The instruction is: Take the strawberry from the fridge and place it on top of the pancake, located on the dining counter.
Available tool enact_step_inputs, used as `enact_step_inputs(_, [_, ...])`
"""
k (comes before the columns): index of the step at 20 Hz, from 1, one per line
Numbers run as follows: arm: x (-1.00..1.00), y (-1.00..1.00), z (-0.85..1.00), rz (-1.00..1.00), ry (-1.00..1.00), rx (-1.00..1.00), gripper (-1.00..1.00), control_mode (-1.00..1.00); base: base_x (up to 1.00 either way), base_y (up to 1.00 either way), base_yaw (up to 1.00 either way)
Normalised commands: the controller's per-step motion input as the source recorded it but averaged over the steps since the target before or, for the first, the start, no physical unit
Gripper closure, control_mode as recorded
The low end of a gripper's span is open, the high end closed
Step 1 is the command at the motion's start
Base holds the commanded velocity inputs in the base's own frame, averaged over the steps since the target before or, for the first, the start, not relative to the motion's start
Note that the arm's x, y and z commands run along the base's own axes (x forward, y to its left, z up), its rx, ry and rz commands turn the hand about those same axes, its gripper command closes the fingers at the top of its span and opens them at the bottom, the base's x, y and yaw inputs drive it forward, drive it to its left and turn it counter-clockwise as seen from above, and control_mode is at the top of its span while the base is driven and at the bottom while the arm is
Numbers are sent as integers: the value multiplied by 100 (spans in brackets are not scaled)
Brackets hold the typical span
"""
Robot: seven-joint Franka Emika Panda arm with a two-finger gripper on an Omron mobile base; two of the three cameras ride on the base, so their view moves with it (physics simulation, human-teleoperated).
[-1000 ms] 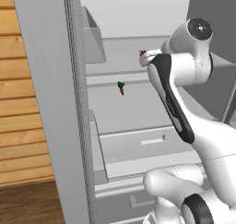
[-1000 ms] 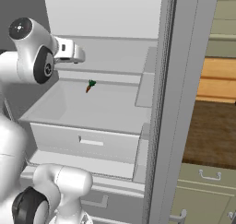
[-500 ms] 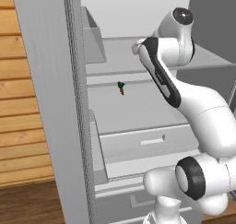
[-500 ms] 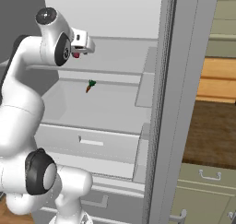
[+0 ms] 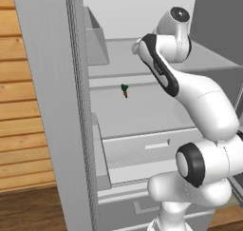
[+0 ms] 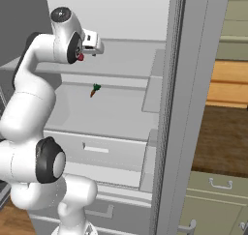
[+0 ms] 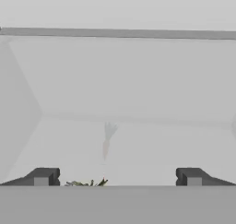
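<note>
The fridge (image 5: 52,106) stands open, and my arm reaches onto its upper shelf (image 6: 131,52). In the right base view a tiny dark-red strawberry (image 6: 80,57) lies on that shelf, right against my wrist and just below the hand. My gripper (image 6: 93,49) is open. The hand view shows its fingertips (image 7: 44,176) spread wide, with nothing held between them. A bit of green leaf and red (image 7: 87,183) peeks up at the bottom edge nearer the left tip, mostly cut off. The pancake and the dining counter are out of view.
A small orange piece with a green top (image 5: 124,90) (image 6: 94,89) lies on the middle shelf. Door bins (image 5: 97,47) (image 6: 152,89) flank the opening, with a drawer (image 5: 142,147) below. A wood-panelled wall (image 5: 23,130) is at left, and cabinets (image 6: 218,200) stand at right.
My arm has swung upward and further into the fridge, bringing the hand over the upper shelf. The jaws have stayed open, and the orange piece has not moved.
</note>
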Motion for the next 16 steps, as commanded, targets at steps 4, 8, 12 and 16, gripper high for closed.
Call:
enact_step_inputs(4, [13,11,-22,1,2,0,-100,-100,0,0,0])
enact_step_inputs(8, [4,15,-11,1,0,0,-100,-100,0,0,0])
enact_step_inputs(12, [3,22,-5,1,-1,0,-100,-100,0,0,0])
enact_step_inputs(16, [0,15,-12,0,0,0,-100,-100,0,0,0])
